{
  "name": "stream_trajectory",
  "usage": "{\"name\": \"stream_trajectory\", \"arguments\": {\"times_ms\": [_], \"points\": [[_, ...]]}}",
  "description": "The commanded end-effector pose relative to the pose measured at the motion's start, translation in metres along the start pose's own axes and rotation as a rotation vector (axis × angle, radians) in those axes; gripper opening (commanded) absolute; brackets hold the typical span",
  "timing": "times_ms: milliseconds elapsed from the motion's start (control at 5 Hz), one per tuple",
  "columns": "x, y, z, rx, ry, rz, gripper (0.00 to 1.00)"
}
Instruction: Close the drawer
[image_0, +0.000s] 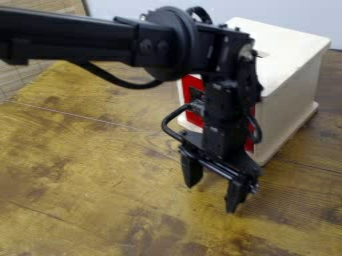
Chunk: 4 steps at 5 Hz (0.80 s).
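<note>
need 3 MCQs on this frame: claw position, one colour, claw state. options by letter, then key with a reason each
1. Where is the claw relative to the white cabinet?
A. on top of it
B. in front of it, over the wooden table
C. behind it

2. What colour is the cabinet's front panel, seen beside the arm?
A. blue
B. green
C. red

3. How are the claw's fingers?
A. apart, nothing between them
B. shut on a handle
C. shut on a cloth

Key:
1 B: the claw hangs before the cabinet's front face, pointing down at the table.
2 C: red shows left of the arm.
3 A: bare tabletop shows through the gap.
</note>
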<state>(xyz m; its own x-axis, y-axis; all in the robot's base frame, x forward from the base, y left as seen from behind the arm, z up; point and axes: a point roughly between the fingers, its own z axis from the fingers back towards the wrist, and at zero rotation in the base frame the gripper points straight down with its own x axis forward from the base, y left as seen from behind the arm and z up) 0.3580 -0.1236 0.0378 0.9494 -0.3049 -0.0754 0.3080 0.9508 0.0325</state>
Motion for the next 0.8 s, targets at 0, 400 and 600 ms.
{"name": "stream_trajectory", "arguments": {"times_ms": [0, 400, 600], "points": [[0.0017, -0.0041, 0.0408, 0.004, -0.1, -0.071, 1.0], [0.0013, 0.0028, 0.0441, 0.009, -0.096, -0.126, 1.0], [0.0054, 0.0042, 0.0371, 0.011, -0.091, -0.149, 1.0]]}}
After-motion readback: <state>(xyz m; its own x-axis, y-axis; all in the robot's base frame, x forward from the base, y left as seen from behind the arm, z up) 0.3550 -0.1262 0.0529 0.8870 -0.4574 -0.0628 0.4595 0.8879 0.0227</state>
